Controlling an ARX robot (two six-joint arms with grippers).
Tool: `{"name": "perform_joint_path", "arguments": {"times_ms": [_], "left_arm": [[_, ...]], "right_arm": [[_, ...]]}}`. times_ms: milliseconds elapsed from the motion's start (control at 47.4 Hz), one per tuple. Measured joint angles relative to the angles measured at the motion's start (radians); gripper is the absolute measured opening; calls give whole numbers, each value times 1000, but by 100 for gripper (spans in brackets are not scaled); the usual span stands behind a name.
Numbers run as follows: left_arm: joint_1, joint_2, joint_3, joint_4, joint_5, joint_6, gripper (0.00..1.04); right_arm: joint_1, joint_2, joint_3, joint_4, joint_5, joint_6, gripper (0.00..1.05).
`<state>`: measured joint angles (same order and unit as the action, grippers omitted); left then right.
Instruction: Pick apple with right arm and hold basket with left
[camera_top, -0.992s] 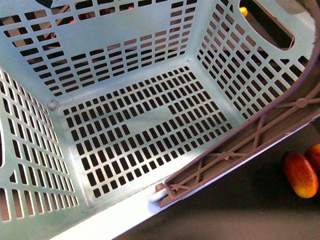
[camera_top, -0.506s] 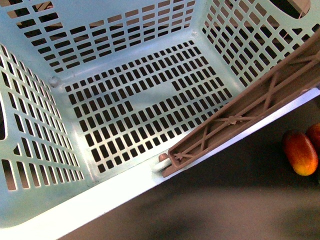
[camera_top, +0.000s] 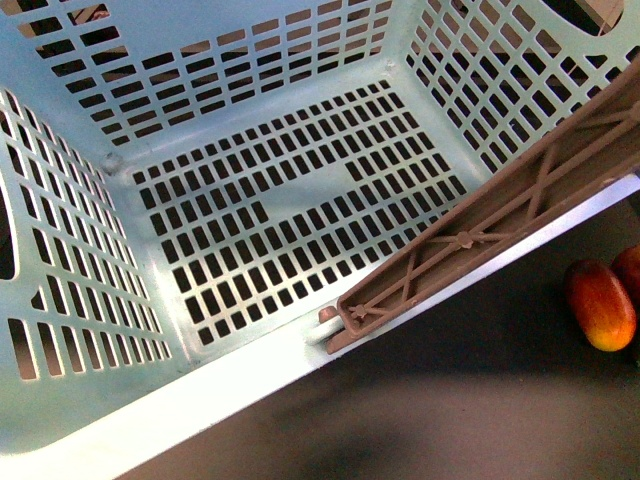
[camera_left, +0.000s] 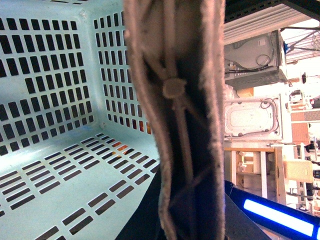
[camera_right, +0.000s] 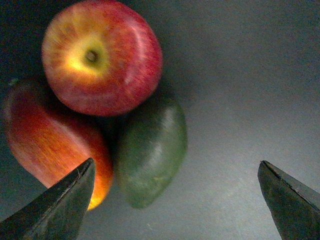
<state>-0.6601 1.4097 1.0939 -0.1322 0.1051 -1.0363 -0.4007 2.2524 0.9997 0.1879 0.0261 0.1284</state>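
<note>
Right gripper (camera_right: 176, 161) gapes wide — the apple (camera_right: 102, 57) lies clear ahead, nearer one fingertip.

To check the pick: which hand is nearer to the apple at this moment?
Right. The open right hand hovers just short of the apple. The left hand is at the basket handle, with no apple in its view.
</note>
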Motion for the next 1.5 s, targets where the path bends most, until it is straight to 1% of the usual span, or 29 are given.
{"name": "perform_joint_path", "arguments": {"times_ms": [190, 485, 802, 1013, 1055, 1140, 1308, 1414, 1498], "left_arm": [[0, 0, 0, 0, 0, 0, 7], [0, 0, 0, 0, 0, 0, 7], [0, 0, 0, 0, 0, 0, 7], [0, 0, 0, 0, 0, 0, 7], [0, 0, 0, 0, 0, 0, 7], [0, 0, 0, 0, 0, 0, 7], [0, 0, 0, 0, 0, 0, 7], [0, 0, 0, 0, 0, 0, 7], [0, 0, 0, 0, 0, 0, 7]], "right_arm": [[34, 69, 126, -47, -4, 28, 96], [52, 171, 293, -119, -10, 65, 96], [76, 249, 390, -158, -19, 89, 96], [87, 275, 404, -171, -13, 100, 95], [87, 277, 404, -175, -6, 105, 89], [86, 277, 404, -177, -2, 109, 80], [74, 244, 362, -156, -6, 101, 79], [57, 158, 280, -109, -24, 60, 79], [42, 52, 202, -63, -69, 36, 79]]}}
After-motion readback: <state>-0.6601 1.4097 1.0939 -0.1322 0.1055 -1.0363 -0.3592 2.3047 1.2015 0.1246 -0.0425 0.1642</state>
